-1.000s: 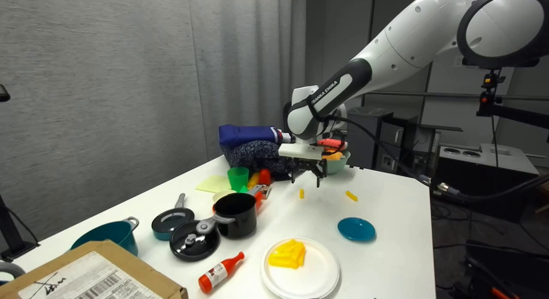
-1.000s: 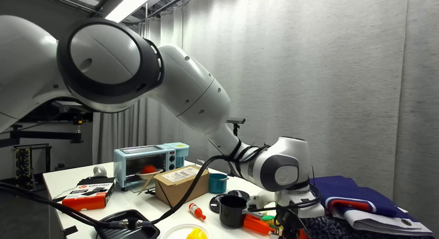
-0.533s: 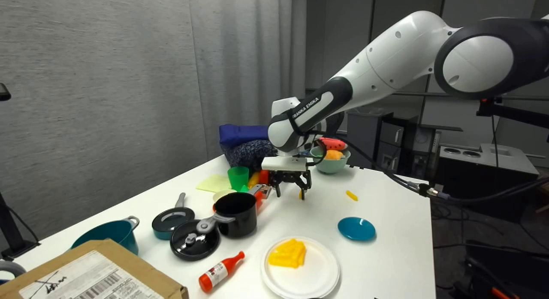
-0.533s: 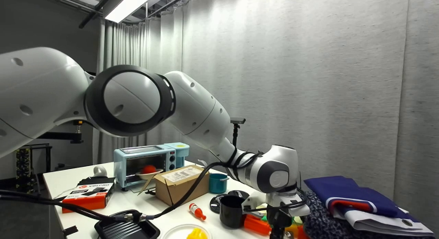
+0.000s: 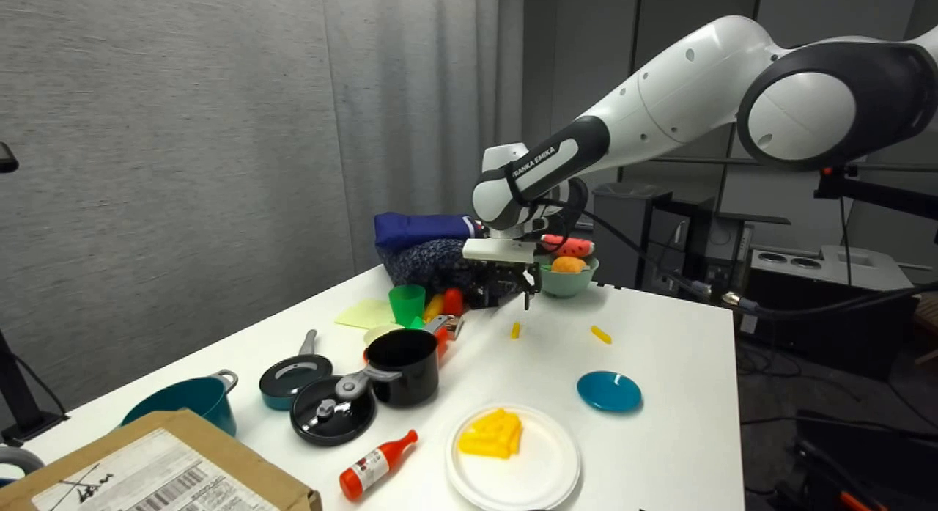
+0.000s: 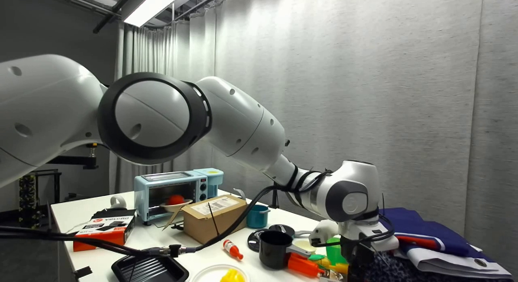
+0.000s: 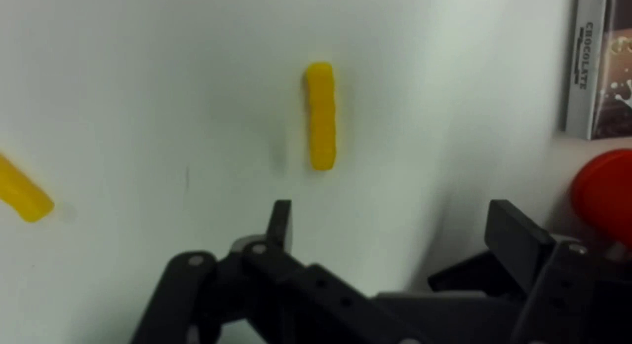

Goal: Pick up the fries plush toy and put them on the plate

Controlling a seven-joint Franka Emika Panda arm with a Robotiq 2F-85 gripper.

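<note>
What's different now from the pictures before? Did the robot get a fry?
No. The robot arm dipped near one loose fry, then went up and back, toward the dark fuzzy cloth. Its jaws are open with nothing between them. That fry, the other loose fry, the fries pile and the white plate stayed where they were.

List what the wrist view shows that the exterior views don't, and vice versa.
Only the wrist view: readable "CHOCOLATE" lettering on a silver-and-brown rectangular packet.
Only the exterior views: a round white plate, the pile of yellow stick-shaped fries on it, a red bottle with white label.
Shared by the wrist view and an exterior view: two loose yellow fries on the white table, the open black jaws.
</note>
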